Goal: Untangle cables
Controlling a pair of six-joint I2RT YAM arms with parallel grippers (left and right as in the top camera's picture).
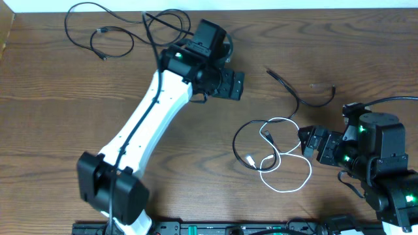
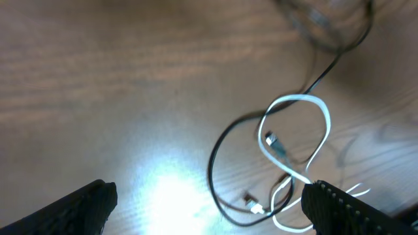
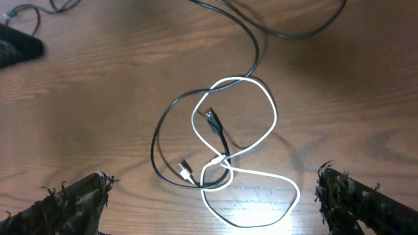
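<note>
Tangle of thin white cord (image 3: 275, 121) and thin black cord (image 3: 155, 140) is lying on the wooden counter (image 1: 65, 130) just beside the right gripper (image 1: 305, 145), gaping wide like the left gripper (image 1: 239, 85), and is calling for pinching the white loop alone.

Two crossed cables (image 1: 277, 119) lie right of a third cable (image 1: 99, 31).

Overhead top-down; both wrist views well above same white cable (image 3: 275, 121)
</note>
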